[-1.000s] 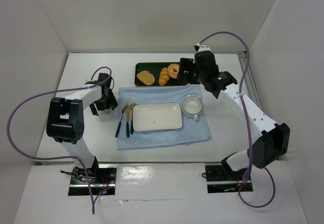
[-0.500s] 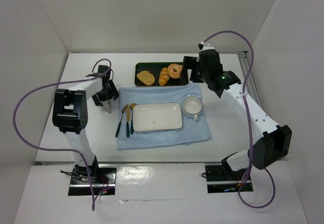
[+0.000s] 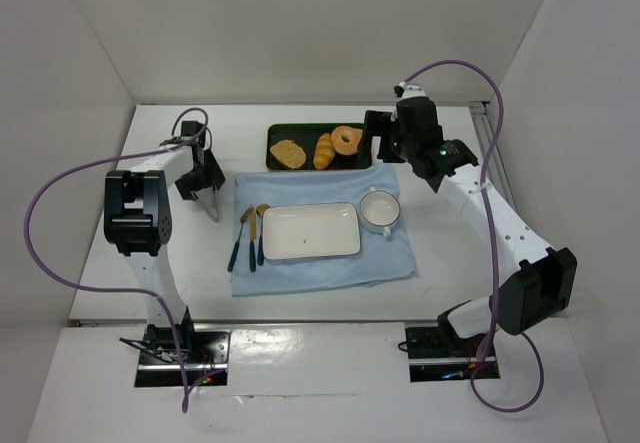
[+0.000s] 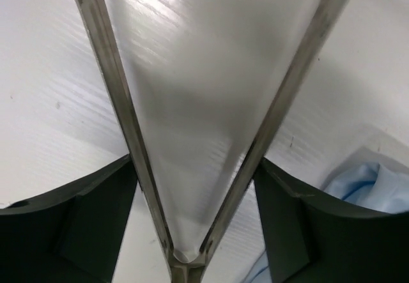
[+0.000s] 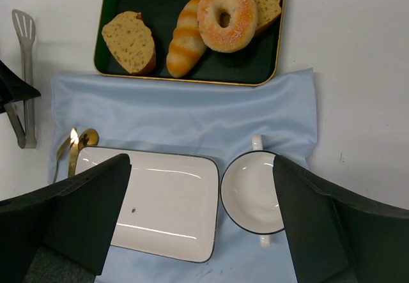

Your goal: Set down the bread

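Note:
The bread (image 3: 346, 140) (image 5: 227, 16) is a golden ring with a hole. It lies at the right end of a dark tray (image 3: 275, 131) (image 5: 147, 2), partly on a toast slice. My right gripper (image 3: 384, 143) (image 5: 201, 232) hovers open and empty high by the tray's right end, apart from the bread. My left gripper (image 3: 200, 178) (image 4: 195, 161) is low over metal tongs (image 3: 208, 204) (image 4: 121, 104) (image 5: 24, 72) on the table left of the cloth. Its fingers (image 4: 70, 219) stand on both sides of the tongs' spread arms near the hinge, close against them.
A toast slice (image 5: 130, 41) and an oblong roll (image 5: 184, 40) share the tray. On the blue cloth (image 3: 330, 273) (image 5: 192, 117) lie a white rectangular plate (image 3: 311, 231) (image 5: 160, 213), a white cup (image 3: 380, 209) (image 5: 255, 193) and gold cutlery (image 3: 250, 235) (image 5: 77, 144). White walls enclose the table.
My left gripper has moved toward the far side along the tongs and its jaws have narrowed a little. My right gripper has drawn slightly right, off the tray's edge.

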{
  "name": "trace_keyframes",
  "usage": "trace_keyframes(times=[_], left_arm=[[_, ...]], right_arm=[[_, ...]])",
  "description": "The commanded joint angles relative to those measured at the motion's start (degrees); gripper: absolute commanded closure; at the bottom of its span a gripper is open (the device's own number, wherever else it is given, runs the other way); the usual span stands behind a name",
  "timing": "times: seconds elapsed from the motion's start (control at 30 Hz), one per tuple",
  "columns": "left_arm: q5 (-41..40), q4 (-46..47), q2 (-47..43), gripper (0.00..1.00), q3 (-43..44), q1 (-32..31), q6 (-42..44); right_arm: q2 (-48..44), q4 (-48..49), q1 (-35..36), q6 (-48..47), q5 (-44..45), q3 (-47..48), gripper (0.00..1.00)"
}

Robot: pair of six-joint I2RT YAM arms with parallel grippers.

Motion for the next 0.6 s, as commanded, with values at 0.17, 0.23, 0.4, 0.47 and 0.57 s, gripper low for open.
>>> trace_keyframes(times=[0.17,0.23,0.4,0.47,0.57], left_arm=[[3.0,-1.0,4.9,0.4,-0.4,1.1,2.8],[3.0,-1.0,4.9,0.44,-0.4,1.1,3.3],[4.9,-1.0,0.8,0.45,-2.3,1.1,3.3],[6.5,-1.0,-1.8,0.45,-2.8,1.1,3.3],[8.5,-1.5,-8.2,0.44,-2.3,0.5,2.8]], right_arm=[[-0.9,0.9,-0.4,-0.2,-0.1,1.8,0.01],[-0.9,0.9,-0.4,0.3,-0.1,1.8,0.01],[-0.9,1.5,-0.4,0.8,-0.6,1.8,0.01],[-1.4,1.5,-0.4,0.8,-1.2,1.3,0.01],[-1.4,2.1,-0.4,1.4,-1.8,1.3,0.01]])
